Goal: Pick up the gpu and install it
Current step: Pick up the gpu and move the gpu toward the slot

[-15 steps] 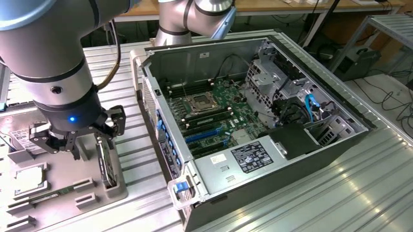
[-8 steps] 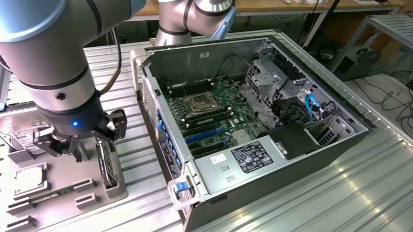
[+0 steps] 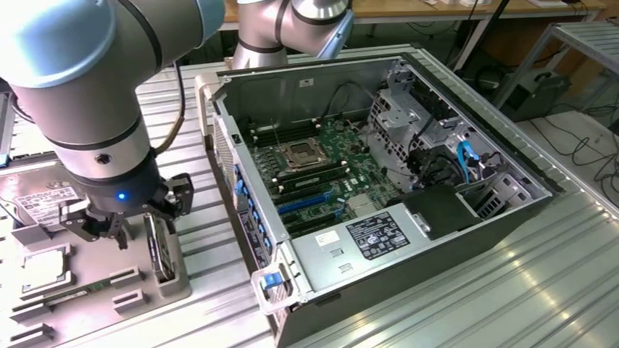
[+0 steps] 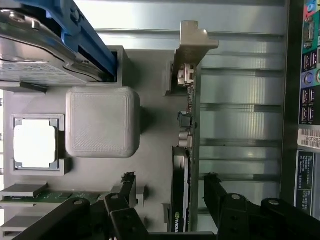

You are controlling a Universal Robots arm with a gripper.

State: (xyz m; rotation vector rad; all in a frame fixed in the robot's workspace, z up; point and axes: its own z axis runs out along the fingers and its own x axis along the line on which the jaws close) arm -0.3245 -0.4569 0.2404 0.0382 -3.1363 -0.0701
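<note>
The gpu (image 3: 159,252) stands on its edge in a grey holder tray (image 3: 97,290) at the exterior view's left, beside the open computer case (image 3: 387,188). In the wrist view I look down on the gpu's thin top edge (image 4: 184,150), with its pale metal bracket (image 4: 192,45) at one end. My gripper (image 3: 130,221) hovers just above the card and is open. Its black fingers (image 4: 125,197) stand on either side of the gpu's edge without touching it, so the gripper (image 4: 170,181) holds nothing.
The tray also holds a silver hard drive (image 4: 40,55) in a blue carrier, a processor chip (image 4: 34,145), a grey block (image 4: 102,122) and a green memory stick (image 4: 50,197). Inside the case the motherboard shows blue slots (image 3: 309,204). Ribbed metal table (image 3: 541,290) surrounds it.
</note>
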